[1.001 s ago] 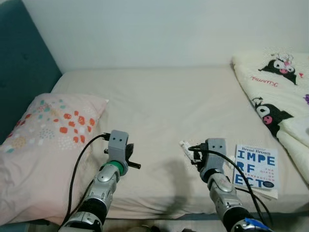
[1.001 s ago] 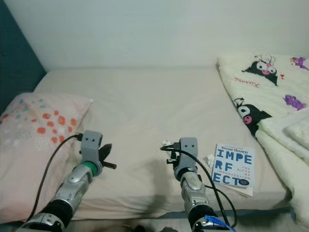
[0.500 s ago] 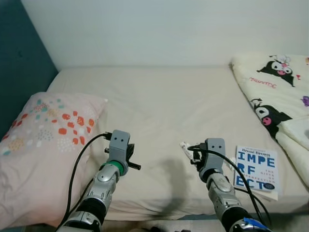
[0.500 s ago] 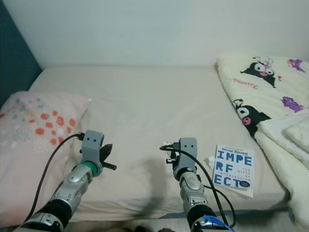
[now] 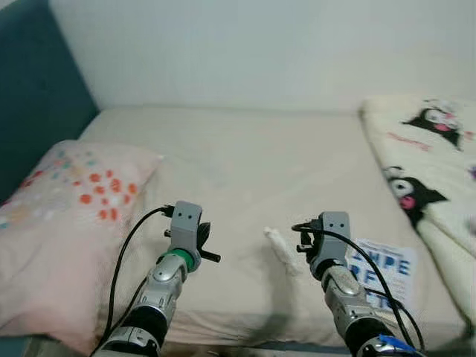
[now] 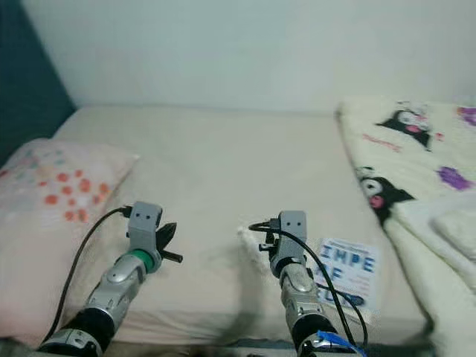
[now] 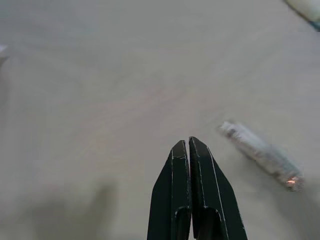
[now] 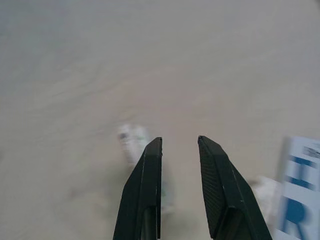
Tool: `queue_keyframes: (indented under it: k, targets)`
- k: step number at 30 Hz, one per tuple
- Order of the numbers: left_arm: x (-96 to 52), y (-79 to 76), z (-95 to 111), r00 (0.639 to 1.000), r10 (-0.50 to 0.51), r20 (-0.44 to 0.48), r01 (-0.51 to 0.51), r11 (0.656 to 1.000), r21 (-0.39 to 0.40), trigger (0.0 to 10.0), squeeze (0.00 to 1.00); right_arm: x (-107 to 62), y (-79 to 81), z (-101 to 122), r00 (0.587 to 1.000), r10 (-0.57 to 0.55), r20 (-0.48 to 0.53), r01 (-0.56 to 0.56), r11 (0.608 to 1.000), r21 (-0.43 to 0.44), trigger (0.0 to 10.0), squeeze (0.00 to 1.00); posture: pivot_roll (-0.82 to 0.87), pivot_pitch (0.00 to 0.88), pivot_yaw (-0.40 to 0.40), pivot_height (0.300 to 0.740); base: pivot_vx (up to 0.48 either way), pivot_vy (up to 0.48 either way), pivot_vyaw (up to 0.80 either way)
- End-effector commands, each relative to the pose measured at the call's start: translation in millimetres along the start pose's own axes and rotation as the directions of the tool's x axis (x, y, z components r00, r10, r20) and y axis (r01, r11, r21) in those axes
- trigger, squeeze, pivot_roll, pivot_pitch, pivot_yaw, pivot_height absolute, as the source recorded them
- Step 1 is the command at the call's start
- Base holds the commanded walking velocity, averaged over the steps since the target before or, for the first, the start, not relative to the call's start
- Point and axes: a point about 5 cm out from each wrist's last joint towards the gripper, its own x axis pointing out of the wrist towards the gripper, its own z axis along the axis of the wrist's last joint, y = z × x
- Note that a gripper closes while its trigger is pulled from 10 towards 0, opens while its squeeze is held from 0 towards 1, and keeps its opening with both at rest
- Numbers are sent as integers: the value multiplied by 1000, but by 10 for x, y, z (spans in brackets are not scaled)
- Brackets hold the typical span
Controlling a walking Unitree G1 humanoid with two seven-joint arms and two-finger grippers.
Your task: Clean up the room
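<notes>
— What's on the wide bed with the plain beige sheet [image 5: 245, 163]?

— A small white crumpled wrapper [image 5: 280, 245] lies near the front edge, between the two arms and closer to the right one. The picture is blurred there, so I can't say what kind of wrapper it is. A white paperback book with large blue letters [image 5: 381, 269] lies flat just beyond the right arm, toward the bed's right side.

— And the grippers?

— The left gripper [image 7: 190, 150] hangs low over the bare sheet with its two black fingers pressed together, holding nothing. The right gripper [image 8: 179, 150] hovers beside the wrapper with its fingers spread apart, a clear gap between them, and the wrapper sits just off its left finger.

— Anything else?

— A soft pink pillow with red and teal dots [image 5: 63, 201] rests on the left, against a dark teal padded headboard [image 5: 33, 97]. On the right lies a cream blanket printed with black cartoon figures [image 5: 428, 149]. A pale plain wall [image 5: 260, 52] stands behind the bed.
</notes>
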Motion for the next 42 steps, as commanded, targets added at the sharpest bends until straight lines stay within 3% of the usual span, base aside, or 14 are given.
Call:
queue_keyframes:
  k: [1,12,20,42]
  targets:
    - [-21,23,-58,1000,5,-31,-5,1000,1,10000,0,-25,5,-72,1000,-7,-30,8,1000,20,10000,0,81,0,79,740,0,0,0]
    - [-23,-20,-58,999,-31,-29,32,998,46,10000,0,-26,7,-79,999,-7,-36,8,1000,18,10000,0,81,0,79,740,0,-169,0]
    - [-25,13,-68,999,-1,-34,1,1000,-1,10000,0,-26,7,-80,999,-8,-37,8,1000,16,10000,0,81,0,79,740,0,-120,0]
    - [-23,21,-67,999,-1,-39,1,1000,-2,10000,0,-24,14,-75,999,0,-34,0,1000,26,10000,0,82,0,79,740,0,0,0]
